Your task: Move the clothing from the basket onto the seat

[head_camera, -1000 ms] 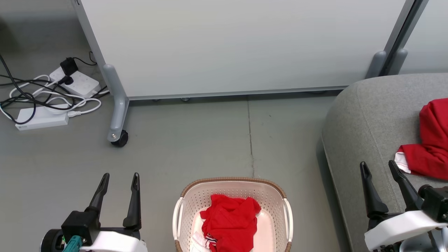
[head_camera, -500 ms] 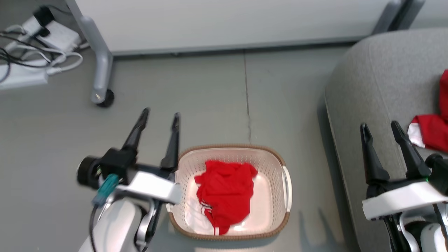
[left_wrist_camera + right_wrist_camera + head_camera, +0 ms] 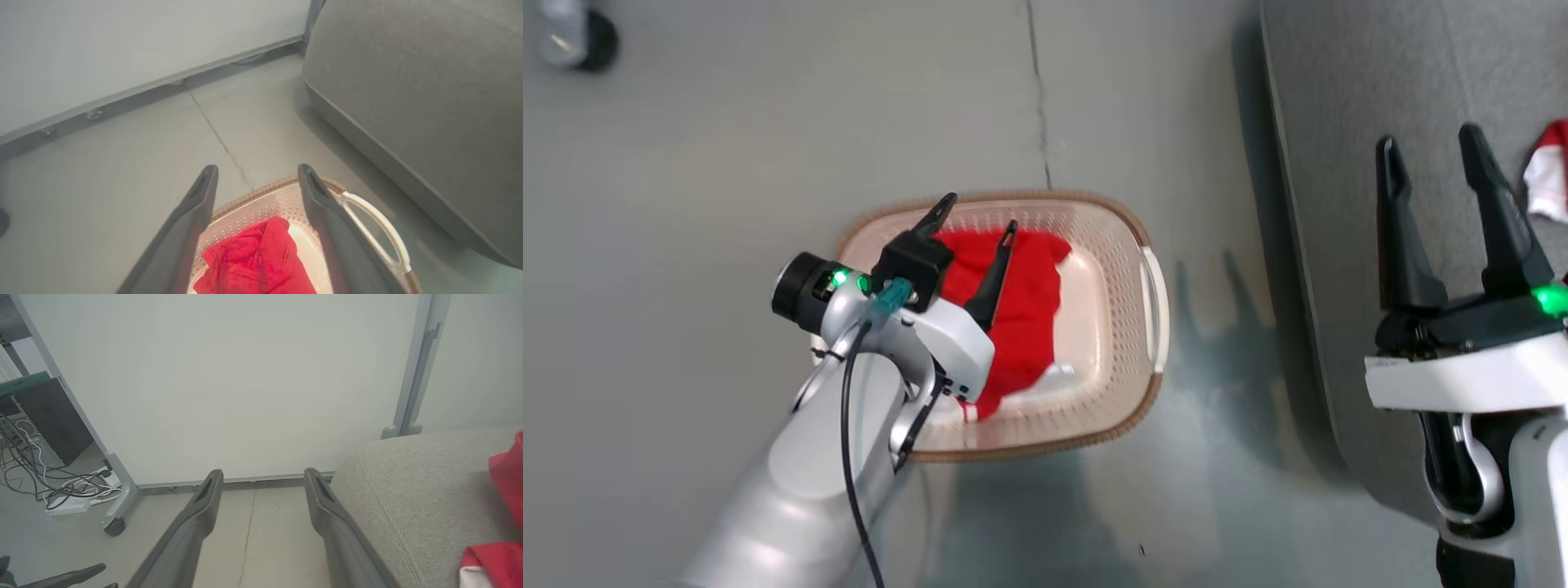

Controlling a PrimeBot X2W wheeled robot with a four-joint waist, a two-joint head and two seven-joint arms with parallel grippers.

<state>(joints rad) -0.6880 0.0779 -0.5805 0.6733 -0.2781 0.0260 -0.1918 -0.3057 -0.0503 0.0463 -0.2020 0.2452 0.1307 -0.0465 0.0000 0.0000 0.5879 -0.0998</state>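
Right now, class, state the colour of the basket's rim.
Brown, woven-looking rim, on the cream-white basket; clearest in the head view.

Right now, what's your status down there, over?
Left gripper open, empty, over basket. Right gripper open, empty, over seat. Red clothing in basket; another piece on seat. Nothing blocking.

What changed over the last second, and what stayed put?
The left gripper swung from its rest at lower left to above the basket, fingers open over the clothing, gripping nothing. The head camera tipped down; things themselves did not move. The right gripper stayed open by the seat; the clothing stayed in the basket.
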